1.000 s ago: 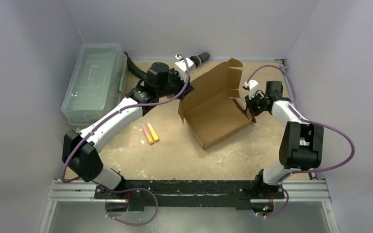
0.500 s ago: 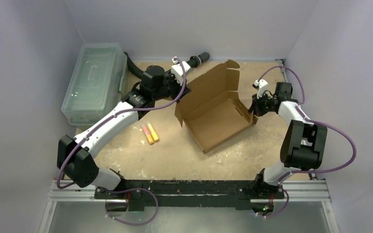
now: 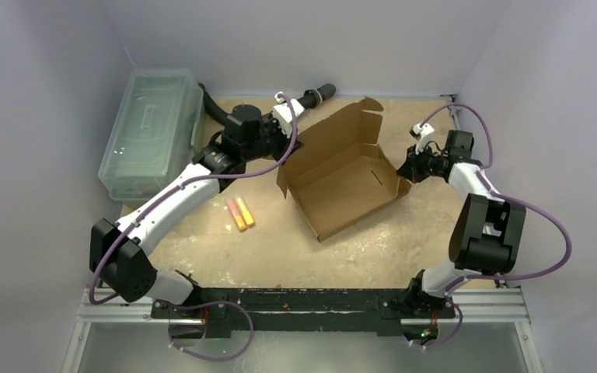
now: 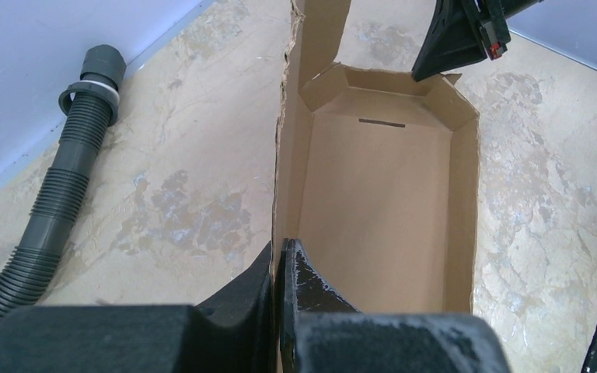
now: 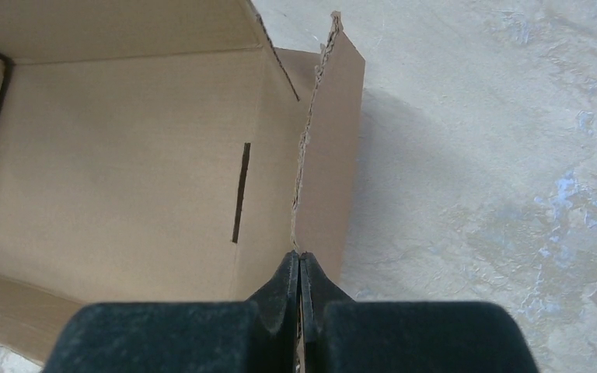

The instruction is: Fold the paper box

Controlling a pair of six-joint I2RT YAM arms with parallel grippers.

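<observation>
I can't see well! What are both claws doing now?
Left gripper: closed on one wall of the paper box.
Right gripper: closed on its opposite end.

The paper box (image 3: 347, 186), brown cardboard, sits open, walls up, lid flap raised.

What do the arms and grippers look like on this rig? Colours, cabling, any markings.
The left arm and right arm have white link shells and black joint housings, each with a loose purple cable. The left gripper and right gripper have matte black, wedge-shaped fingers; the left's look scuffed pale. A small red part shows on the right one. No lettering visible.
</observation>
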